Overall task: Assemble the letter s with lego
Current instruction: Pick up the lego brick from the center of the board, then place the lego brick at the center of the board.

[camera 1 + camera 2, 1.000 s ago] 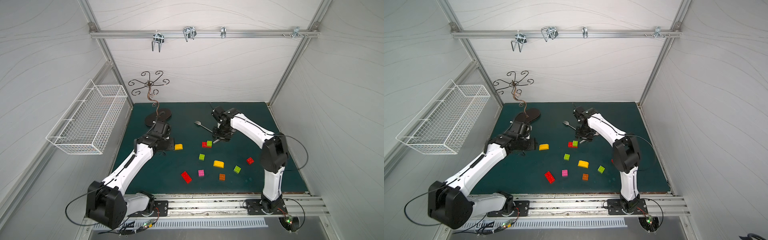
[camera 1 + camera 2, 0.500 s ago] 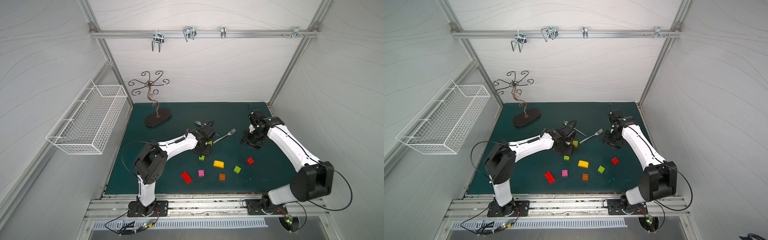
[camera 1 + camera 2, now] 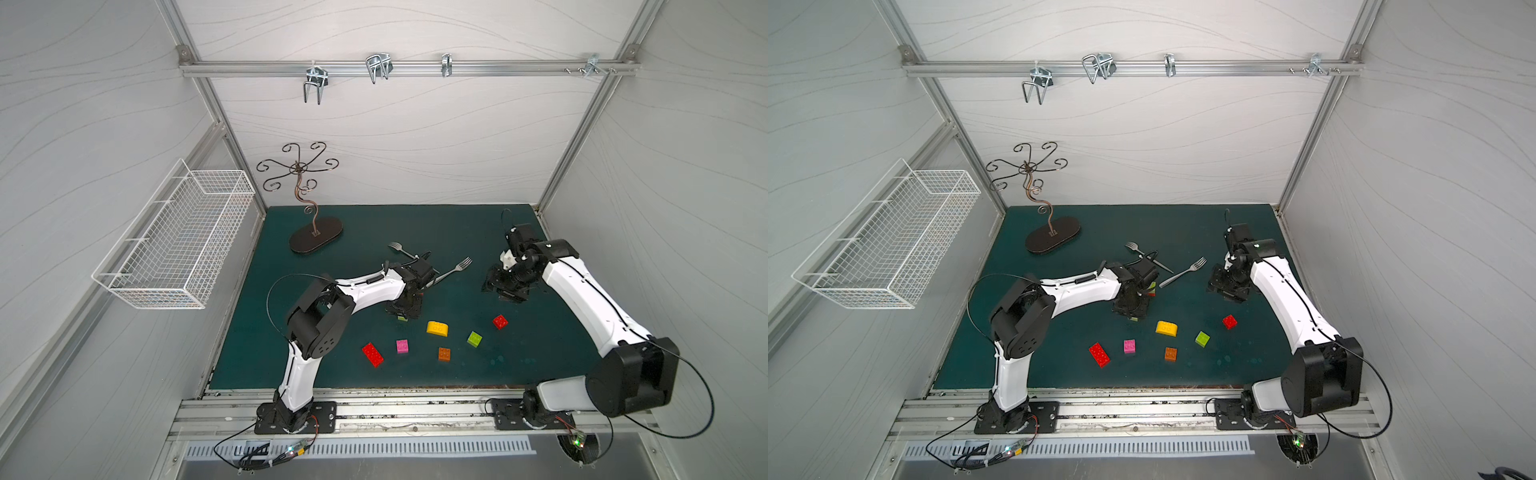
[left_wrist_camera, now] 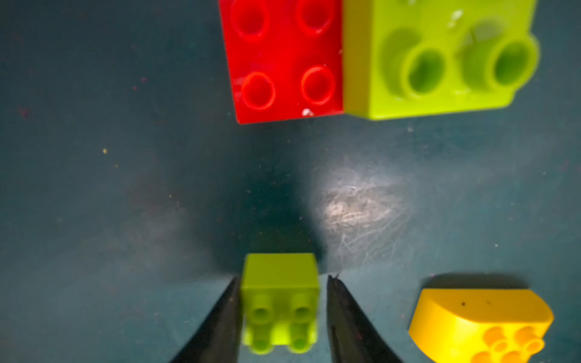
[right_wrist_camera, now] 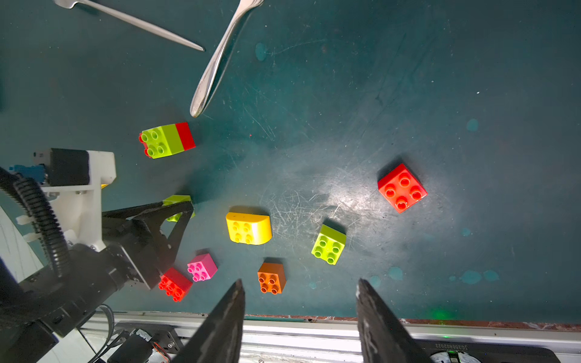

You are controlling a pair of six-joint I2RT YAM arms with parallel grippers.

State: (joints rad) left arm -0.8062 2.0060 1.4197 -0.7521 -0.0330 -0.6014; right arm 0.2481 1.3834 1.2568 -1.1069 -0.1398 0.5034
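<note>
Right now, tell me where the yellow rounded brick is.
In a top view the yellow rounded brick lies on the green mat, just right of the left gripper, with the orange brick in front of it.

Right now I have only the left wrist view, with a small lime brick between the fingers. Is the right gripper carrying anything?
Observer: No, the right gripper hangs open and empty.
Operator: Which loose bricks am I missing?
Observer: A pink brick, an orange brick, a long red brick, a square red brick and a loose lime brick, all lying separately.
Operator: Anything that isn't lego?
Observer: A fork and a second fork lie on the mat, farther back than the left gripper.
</note>
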